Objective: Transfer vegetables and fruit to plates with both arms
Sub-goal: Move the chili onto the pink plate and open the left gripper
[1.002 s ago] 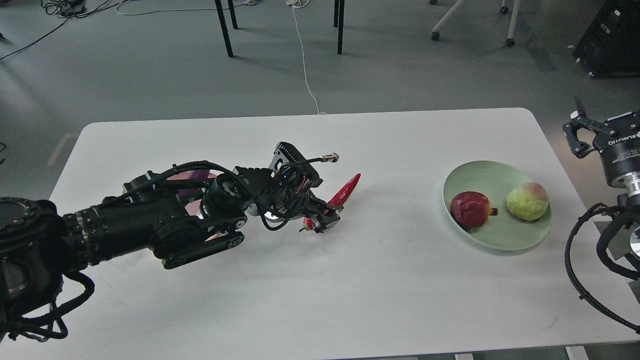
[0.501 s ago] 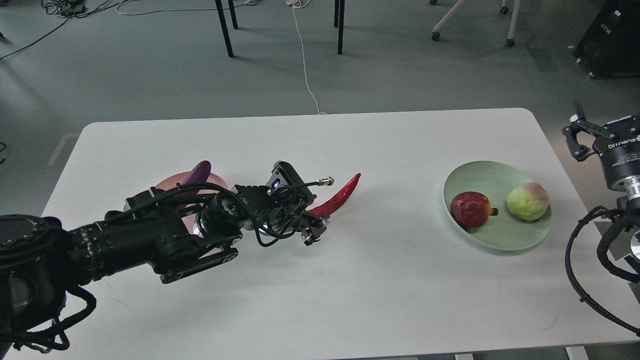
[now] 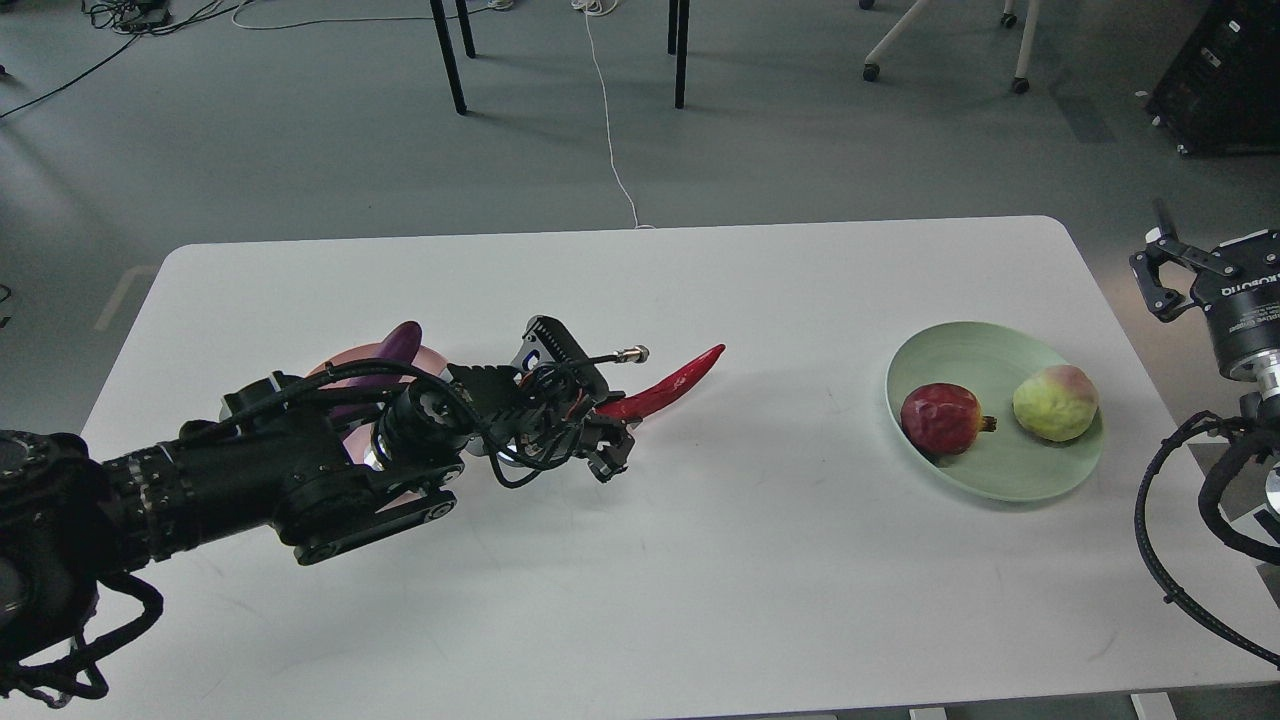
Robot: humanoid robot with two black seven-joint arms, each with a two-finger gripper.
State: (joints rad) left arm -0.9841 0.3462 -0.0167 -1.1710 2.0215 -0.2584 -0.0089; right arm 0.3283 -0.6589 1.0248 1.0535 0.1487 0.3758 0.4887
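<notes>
My left gripper (image 3: 606,446) is shut on the stem end of the red chili pepper (image 3: 668,384), whose tip points up and right over the table's middle. Behind my left arm lies the pink plate (image 3: 432,356), mostly hidden, with the purple eggplant (image 3: 402,343) on it. The mint green plate (image 3: 960,345) at the right holds the dark red pomegranate (image 3: 940,418) and the yellow-green fruit (image 3: 1055,402). My right gripper (image 3: 1160,275) is open and empty, off the table's right edge, beyond the green plate.
The white table (image 3: 700,560) ends close behind the plates and at the right by my right arm. Chair and table legs (image 3: 680,50) and a white cable (image 3: 610,130) are on the floor beyond.
My left gripper has drawn back to the left and slightly down with the chili's stem end. The chili has tipped from steep to flatter. More of the eggplant and pink plate shows. The right arm barely moved.
</notes>
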